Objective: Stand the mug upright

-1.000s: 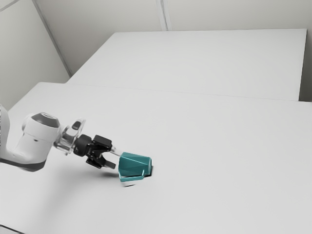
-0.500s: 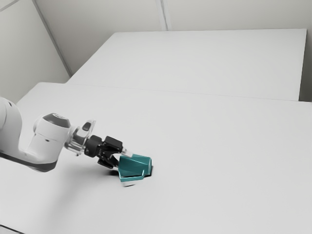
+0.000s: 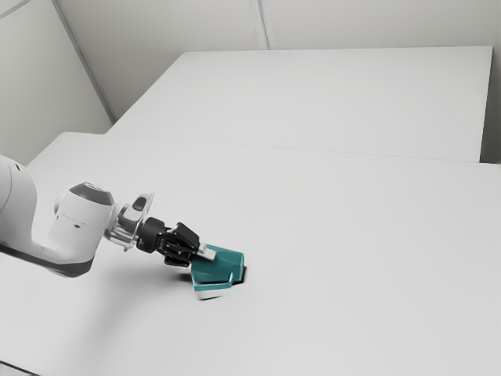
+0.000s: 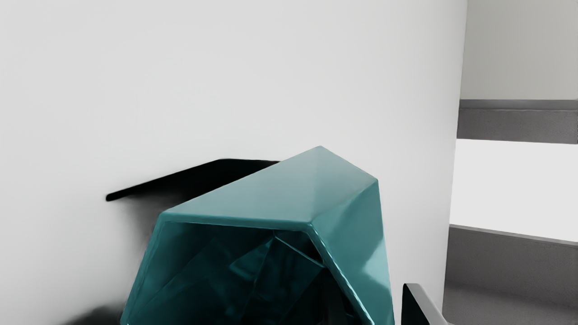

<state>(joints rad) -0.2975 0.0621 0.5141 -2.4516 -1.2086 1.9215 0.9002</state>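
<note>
At the exterior view's left, the white, jointed robot arm (image 3: 78,227) reaches across the smooth white table (image 3: 337,251), ending in a black two-finger gripper (image 3: 200,257) at the mouth of a teal, faceted, glossy mug (image 3: 222,268). Whether the gripper is spread or pinching the wall, I cannot tell. Rightward, the mug lies on its side on the table, mouth toward the gripper.

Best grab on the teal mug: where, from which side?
I'd pinch the mug by one flat wall at the rim, coming in from the mouth side. It lies on its side, mouth toward the gripper, and the thin, flat-faced wall should suit a pinch. The handle sits low by the table, so likely harder.
</note>
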